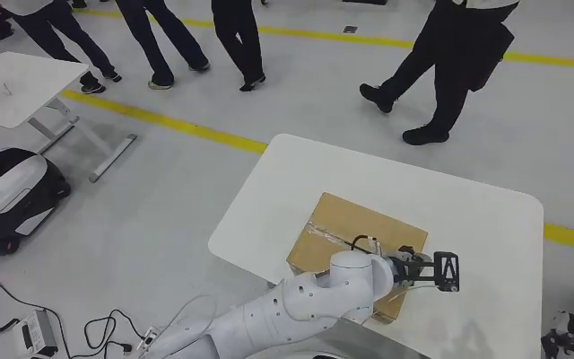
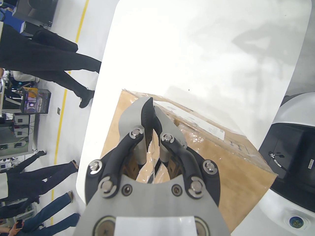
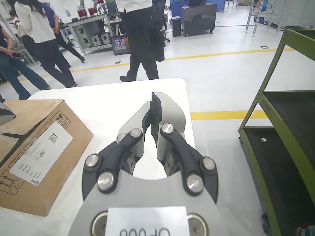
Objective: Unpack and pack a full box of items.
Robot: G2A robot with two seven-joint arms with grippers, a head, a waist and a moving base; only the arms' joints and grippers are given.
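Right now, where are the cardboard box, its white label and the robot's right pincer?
cardboard box [image 1: 359, 215], top view, bare top face.
white label [image 3: 41, 154], right wrist view, label's middle.
right pincer [image 3: 153, 106], right wrist view, between its closed fingertips.

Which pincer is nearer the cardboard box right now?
Left. The left pincer hangs directly over the cardboard box, above its top. The right pincer is off to the box's side, over the white table, clear of it.

White table [image 1: 484, 215] with rounded corners here. A brown cardboard box [image 1: 345, 232] sits flat on it, over toward the robot's side, white label stuck on one side.
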